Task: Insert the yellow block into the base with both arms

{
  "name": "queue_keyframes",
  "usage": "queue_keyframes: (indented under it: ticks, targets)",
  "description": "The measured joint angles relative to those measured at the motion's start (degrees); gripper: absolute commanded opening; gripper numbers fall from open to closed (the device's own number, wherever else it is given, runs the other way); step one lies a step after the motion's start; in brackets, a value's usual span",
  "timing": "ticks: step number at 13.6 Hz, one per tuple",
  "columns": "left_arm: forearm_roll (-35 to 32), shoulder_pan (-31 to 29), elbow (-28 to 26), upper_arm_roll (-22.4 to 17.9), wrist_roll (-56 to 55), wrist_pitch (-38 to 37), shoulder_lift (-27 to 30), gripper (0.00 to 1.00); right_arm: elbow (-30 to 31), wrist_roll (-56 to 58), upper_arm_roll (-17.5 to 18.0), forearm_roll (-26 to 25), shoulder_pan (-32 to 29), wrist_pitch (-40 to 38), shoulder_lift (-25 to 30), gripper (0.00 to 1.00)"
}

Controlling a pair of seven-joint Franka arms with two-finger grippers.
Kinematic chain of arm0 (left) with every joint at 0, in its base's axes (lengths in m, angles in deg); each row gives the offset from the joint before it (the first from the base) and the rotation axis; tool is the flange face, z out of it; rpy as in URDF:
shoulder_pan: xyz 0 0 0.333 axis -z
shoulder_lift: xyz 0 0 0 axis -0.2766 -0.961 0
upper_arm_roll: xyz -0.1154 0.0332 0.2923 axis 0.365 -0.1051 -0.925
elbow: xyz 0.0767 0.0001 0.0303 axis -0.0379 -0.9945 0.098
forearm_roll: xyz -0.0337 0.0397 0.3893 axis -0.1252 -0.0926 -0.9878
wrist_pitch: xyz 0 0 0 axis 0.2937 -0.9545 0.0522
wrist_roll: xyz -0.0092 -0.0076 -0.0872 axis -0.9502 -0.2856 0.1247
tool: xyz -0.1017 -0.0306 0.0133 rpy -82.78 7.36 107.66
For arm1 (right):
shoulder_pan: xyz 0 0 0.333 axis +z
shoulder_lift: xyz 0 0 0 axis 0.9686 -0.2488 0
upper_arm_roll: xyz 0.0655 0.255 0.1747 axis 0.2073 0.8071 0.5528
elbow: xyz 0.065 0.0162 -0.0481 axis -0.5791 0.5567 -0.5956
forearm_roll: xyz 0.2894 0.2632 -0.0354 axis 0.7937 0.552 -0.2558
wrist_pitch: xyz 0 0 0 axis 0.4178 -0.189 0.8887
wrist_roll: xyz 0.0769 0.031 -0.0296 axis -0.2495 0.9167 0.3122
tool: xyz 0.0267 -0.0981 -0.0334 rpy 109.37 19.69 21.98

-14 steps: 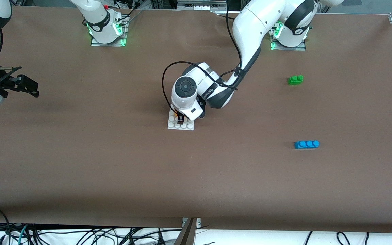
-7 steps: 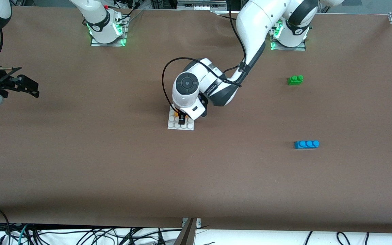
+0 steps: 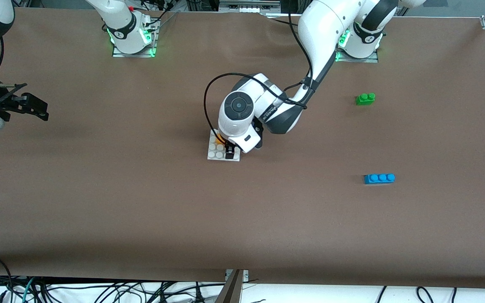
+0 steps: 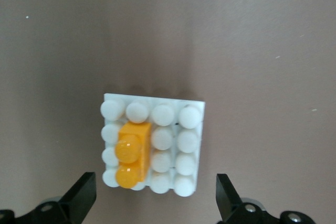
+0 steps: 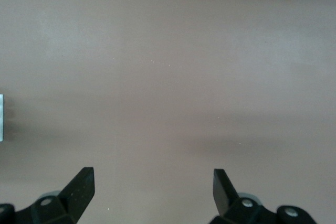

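We are seeing the left claw [image 4: 152,203] hanging over the base [image 4: 191,145] with its fingers spread wide apart, gripping nothing. Just under it, the yellow block [image 4: 131,153] is sitting on the base's studs, one column in from the edge, with bare studs all round it. The base [image 3: 213,152] is lying on the brown table [image 3: 141,202] about midway between the two arms' ends. Out toward the right arm's end of the table, the right claw [image 5: 152,192] is waiting over bare surface, its fingers also standing apart and empty. Toward the left arm's end, a green brick [image 3: 365,99] and a blue brick [image 3: 379,179] are lying well apart, the blue one nearer the front camera.
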Motion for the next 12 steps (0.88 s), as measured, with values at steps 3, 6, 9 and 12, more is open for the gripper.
queue_keyframes:
  ticks: [3, 6, 9, 12]
  targets:
    - [0.0, -1.8, 0.8, -0.3, 0.1, -0.8, 1.0, 1.0, 0.0, 0.0, 0.0, 0.0, 0.0, 0.0, 0.0, 1.0]
    - [-0.8, -3.4, 1.1, -1.8, 0.7, -1.7, 4.0, 1.0, 0.0, 0.0, 0.0, 0.0, 0.0, 0.0, -0.1, 1.0]
    - [-5.4, -4.8, 1.2, -3.5, 1.3, -2.3, 7.8, 1.0, -0.2, 0.0, 0.0, 0.0, 0.0, 0.0, -0.1, 1.0]
    - [-11.5, -5.7, 1.2, -4.0, 4.5, -2.8, 10.5, 1.0, -0.2, 0.0, 0.0, 0.0, 0.0, 0.0, -0.1, 1.0]
